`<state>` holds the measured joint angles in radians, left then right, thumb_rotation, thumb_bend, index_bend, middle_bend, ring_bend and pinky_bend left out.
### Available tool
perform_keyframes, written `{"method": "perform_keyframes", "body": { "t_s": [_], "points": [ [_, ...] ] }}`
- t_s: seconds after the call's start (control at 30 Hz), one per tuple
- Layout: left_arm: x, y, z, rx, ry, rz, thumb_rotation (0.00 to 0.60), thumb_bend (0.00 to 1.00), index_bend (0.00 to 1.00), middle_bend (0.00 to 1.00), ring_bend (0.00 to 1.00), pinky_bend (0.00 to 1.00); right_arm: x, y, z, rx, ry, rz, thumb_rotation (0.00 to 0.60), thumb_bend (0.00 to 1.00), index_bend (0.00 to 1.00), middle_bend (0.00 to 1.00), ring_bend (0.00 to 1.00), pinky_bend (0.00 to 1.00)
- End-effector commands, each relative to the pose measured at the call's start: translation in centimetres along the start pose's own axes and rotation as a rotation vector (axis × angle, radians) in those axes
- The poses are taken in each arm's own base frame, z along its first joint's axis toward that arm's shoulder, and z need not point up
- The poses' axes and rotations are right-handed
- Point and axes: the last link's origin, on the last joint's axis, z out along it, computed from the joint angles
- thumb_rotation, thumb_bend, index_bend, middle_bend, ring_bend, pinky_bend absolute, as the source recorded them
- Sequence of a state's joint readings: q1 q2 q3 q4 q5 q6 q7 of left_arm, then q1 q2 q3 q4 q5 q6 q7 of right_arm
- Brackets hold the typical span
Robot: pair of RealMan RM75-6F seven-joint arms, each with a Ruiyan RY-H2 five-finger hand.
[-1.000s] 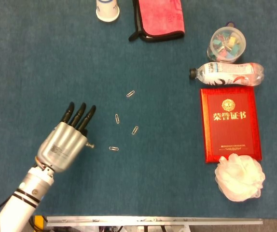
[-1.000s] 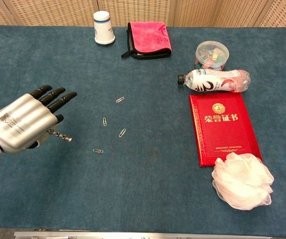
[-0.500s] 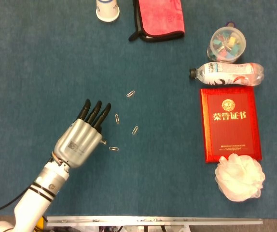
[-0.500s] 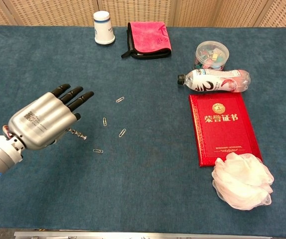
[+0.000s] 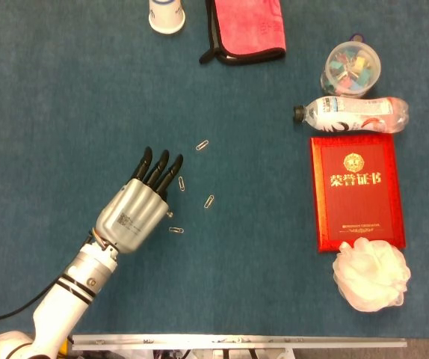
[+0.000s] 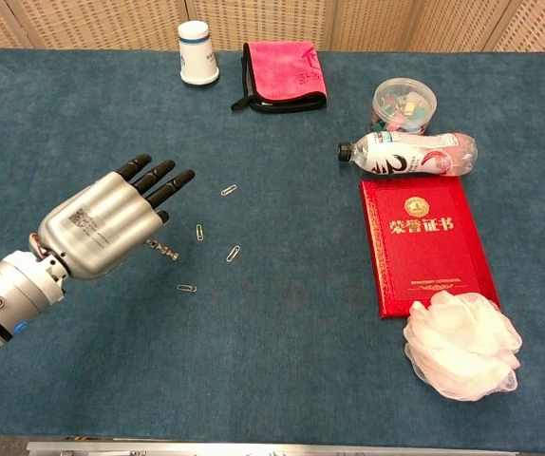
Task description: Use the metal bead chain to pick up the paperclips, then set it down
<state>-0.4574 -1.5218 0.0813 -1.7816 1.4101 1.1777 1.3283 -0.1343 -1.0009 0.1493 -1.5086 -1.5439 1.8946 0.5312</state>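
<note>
The left hand (image 6: 102, 228) hovered above the blue table (image 6: 282, 361), palm down, with its dark fingers (image 6: 163, 180) stretched forward and lying close together. A short length of metal bead chain (image 6: 163, 251) stuck out from under the thumb side of the palm, so the hand seemed to be pinching it underneath; the grip itself was hidden in both views. The right hand appeared in neither view.

Four paperclips lay loose on the table. The nearest paperclip (image 6: 187, 288) sat just below and beyond the free end of the chain, apart from it. A second paperclip (image 6: 199, 232) lay just past the fingertips, a third paperclip (image 6: 234, 254) further out to the thumb side, and a fourth paperclip (image 6: 229, 190) ahead of the fingertips, well apart. None was touching the chain.

The step in hand looked like the approach: the chain was carried toward the clips, but nothing had been collected yet. The next move probably called for lowering the chain's free end onto the nearest paperclip, letting it cling, then sweeping on to the others before laying the chain down. The dangling end was short, so the hand would need to come low without brushing the clips aside.
</note>
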Motion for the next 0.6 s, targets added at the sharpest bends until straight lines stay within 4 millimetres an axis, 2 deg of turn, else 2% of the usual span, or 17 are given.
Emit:
{"method": "perform_keyframes", "body": {
  "t_s": [0.03,0.6],
  "points": [
    [-0.2,0.2,0.0,-0.01,-0.007,-0.002,0.6,0.41,0.58,0.01,0.0,0.11,0.1,0.1,0.0,-0.003,0.004,0.001,0.6,0.35,0.37,0.36,0.32,0.45],
    [-1.3,1.2,0.5,-0.047,-0.038,-0.016,0.6,0.41,0.58,0.01,0.0,0.13,0.1,-0.2,-0.3,0.021,-0.017,0.022,0.6,0.35,0.37,0.36,0.32,0.45]
  ]
}}
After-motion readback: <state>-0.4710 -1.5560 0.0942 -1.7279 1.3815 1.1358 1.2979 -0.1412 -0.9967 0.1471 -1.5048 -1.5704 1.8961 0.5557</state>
